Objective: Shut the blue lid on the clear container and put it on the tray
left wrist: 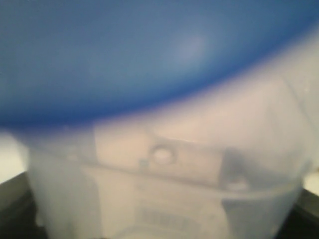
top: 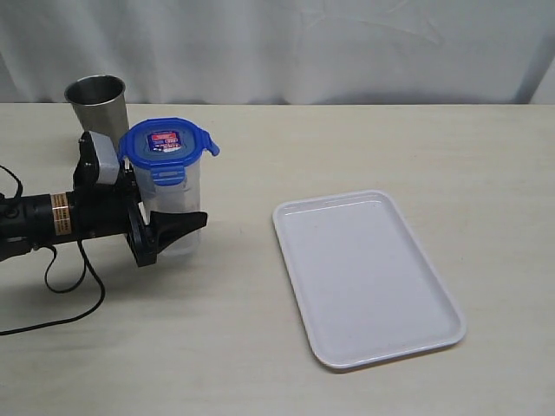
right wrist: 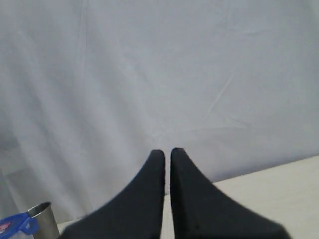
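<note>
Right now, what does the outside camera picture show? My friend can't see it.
The left gripper grips a tall clear container with a blue lid on top, standing on a pale table. A white tray lies empty further right in the picture, and a grey steel cup stands behind the container.

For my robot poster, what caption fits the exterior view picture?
Left end effector holds the clear container, blue lid on top; steel cup behind, white tray to the right.
</note>
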Controlling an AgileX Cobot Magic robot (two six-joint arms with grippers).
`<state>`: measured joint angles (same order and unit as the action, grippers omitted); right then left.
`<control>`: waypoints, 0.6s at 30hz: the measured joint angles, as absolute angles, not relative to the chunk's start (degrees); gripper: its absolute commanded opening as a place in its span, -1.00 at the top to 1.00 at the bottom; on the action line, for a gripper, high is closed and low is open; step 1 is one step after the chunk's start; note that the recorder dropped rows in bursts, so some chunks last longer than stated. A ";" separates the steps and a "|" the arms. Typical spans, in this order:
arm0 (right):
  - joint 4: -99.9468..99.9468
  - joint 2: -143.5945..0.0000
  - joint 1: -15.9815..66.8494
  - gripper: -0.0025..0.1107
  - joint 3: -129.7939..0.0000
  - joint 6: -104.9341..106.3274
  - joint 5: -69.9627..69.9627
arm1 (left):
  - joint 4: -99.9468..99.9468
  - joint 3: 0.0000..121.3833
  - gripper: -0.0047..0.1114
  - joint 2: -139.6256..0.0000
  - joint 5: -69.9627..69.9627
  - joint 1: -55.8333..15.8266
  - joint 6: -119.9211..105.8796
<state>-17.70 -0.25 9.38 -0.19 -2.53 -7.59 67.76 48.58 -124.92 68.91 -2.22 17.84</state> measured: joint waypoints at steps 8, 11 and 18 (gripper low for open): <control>-14.95 -0.25 9.38 0.75 -5.70 -2.53 -7.28 | 68.36 48.58 0.92 -124.92 68.91 -2.22 16.44; -14.95 -2.79 9.38 0.51 -10.18 -2.53 -5.87 | 68.42 48.58 0.92 -124.92 68.91 -2.22 16.44; -14.77 -18.70 9.38 0.08 -23.42 -2.53 2.21 | 68.57 48.58 0.92 -124.92 68.91 -2.22 16.23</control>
